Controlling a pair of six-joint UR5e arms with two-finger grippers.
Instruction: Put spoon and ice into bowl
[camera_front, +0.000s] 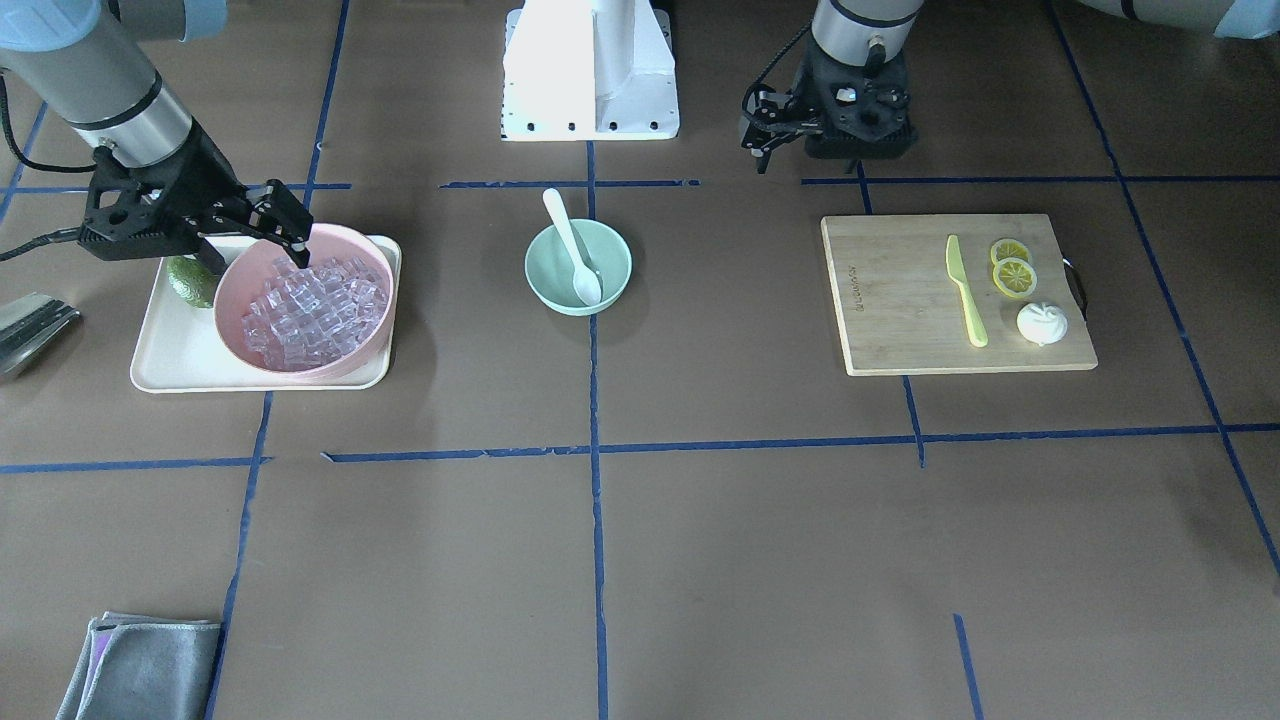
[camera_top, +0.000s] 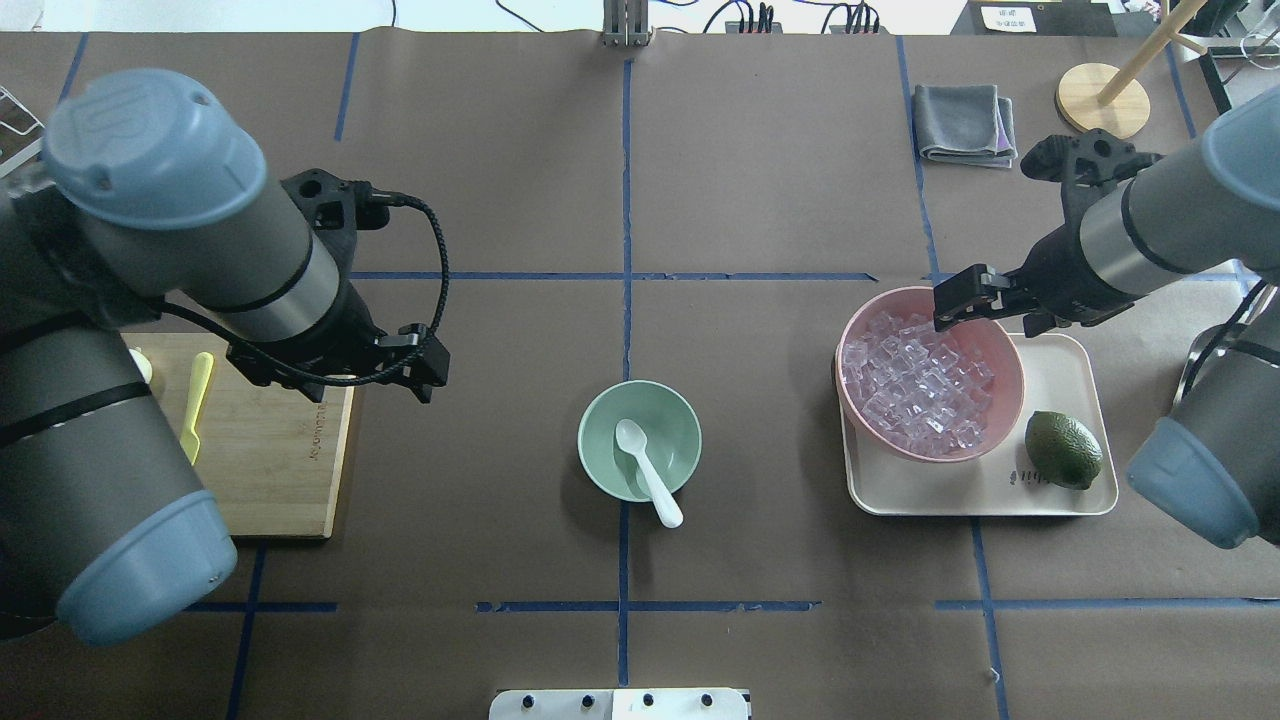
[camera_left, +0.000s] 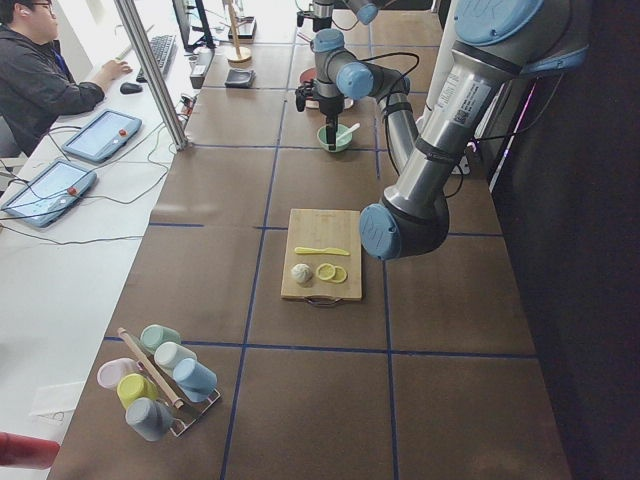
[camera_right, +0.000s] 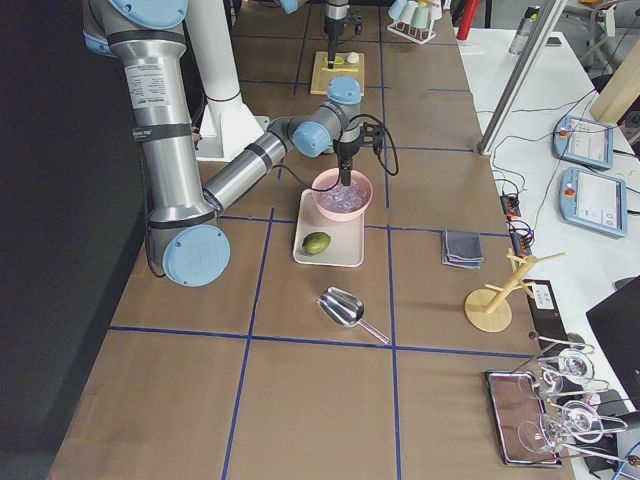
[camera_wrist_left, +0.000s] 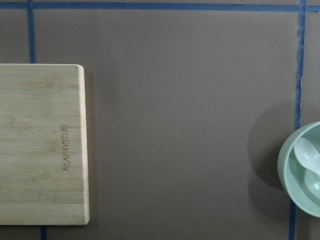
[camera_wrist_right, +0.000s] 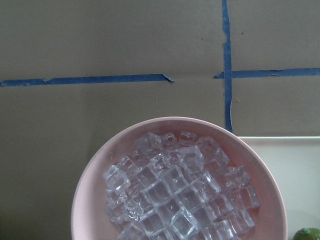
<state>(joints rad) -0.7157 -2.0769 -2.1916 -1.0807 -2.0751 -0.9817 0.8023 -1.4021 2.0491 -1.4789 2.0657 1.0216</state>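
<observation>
Brown papered table (camera_top: 800, 200) is marked off with blue tape lines. Wooden cutting board (camera_front: 900, 300) is seen below and just outboard of the left jaws; nothing on it is touched by them. Cream tray (camera_top: 1060, 380) lies under the right jaws and carries the pink bowl (camera_wrist_right: 90, 200), which sits directly beneath them.

Right gripper (camera_front: 298, 238) is held over the pink bowl, pointed down, jaws parted, nothing gripped. The cubes are not touched. Left gripper (camera_top: 435, 375) is held above bare table by the board's edge, jaws apparently released and empty.

Bowl (camera_top: 598, 440), mint green, stands between the two grippers, well apart from both sets of jaws. Spoon (camera_top: 645, 470) is laid in it: scoop end on the bottom, handle leaned on the rim and stuck out toward the robot's side.

Avocado (camera_top: 1063, 450) rests on the tray beside the pink bowl. Yellow-green knife (camera_front: 965, 290) lies on the board. Ice (camera_wrist_right: 172, 185) is piled in the pink bowl under the right jaws; no cube is seen in the green bowl.
</observation>
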